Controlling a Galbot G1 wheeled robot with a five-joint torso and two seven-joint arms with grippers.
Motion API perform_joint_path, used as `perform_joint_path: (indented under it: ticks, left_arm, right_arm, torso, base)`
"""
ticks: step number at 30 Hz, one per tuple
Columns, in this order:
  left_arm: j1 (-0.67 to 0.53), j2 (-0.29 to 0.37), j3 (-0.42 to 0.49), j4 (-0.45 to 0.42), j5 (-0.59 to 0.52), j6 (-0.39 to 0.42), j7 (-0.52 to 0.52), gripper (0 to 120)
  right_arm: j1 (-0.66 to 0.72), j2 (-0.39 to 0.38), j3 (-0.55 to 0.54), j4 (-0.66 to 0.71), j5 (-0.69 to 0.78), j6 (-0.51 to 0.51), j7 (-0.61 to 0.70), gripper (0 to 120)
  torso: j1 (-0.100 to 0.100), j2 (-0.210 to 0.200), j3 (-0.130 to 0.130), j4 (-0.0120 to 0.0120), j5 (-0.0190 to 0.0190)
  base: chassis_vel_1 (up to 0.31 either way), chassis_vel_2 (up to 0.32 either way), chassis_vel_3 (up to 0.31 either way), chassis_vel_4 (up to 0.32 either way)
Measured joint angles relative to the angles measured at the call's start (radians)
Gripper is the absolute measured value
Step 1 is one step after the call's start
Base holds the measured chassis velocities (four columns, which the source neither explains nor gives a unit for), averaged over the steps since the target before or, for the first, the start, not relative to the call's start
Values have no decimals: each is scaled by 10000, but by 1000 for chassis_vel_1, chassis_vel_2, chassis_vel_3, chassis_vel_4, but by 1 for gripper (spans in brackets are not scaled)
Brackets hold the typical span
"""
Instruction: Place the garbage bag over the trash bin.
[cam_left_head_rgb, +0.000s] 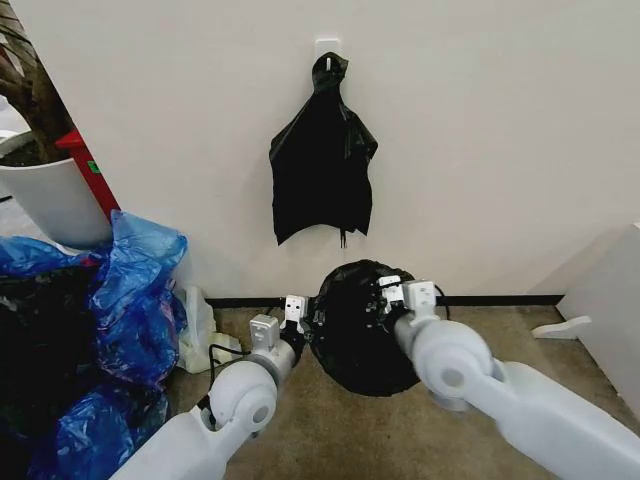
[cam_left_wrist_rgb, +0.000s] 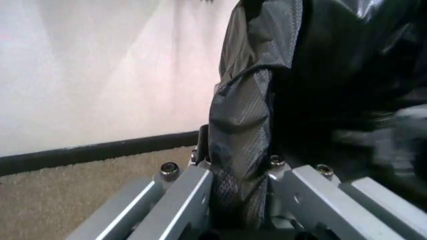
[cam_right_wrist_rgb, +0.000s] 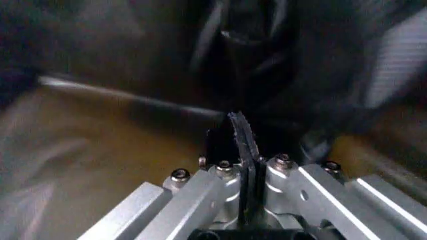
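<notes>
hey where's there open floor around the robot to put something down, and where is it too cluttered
Bare carpet lies between the two arms, below the garbage bag held by the left gripper. More free carpet runs toward the white cabinet. On the robot's left it's crowded: blue plastic bags and the white plant pot.

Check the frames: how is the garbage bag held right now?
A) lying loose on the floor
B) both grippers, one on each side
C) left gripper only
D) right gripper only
C: only the left gripper pinches an edge of the garbage bag, and only the left wrist view shows black film clamped between the fingers.
</notes>
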Motion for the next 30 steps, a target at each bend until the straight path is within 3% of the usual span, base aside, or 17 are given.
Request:
perform_joint_path:
  ticks: [14, 24, 30]
  left_arm:
    - [129, 52, -193, -739, 56, 7, 256, 1]
    - [142, -77, -286, -101, 856, -60, 346, 1]
    - [339, -4, -249, -288, 949, -74, 423, 1]
  right_arm:
    - [-11, 784, -452, -990, 249, 452, 972, 0]
    - [460, 228, -595, 916, 1944, 719, 2032, 0]
    - [572, 467, -542, 589, 2002, 817, 2044, 0]
  torso:
    - [-1, 0, -1, 1, 1]
    - [-1, 0, -1, 0, 0]
    - [-1, 0, -1, 2, 4]
  base:
    - [0, 0, 0, 0]
    - [0, 0, 0, 0]
    - [0, 0, 0, 0]
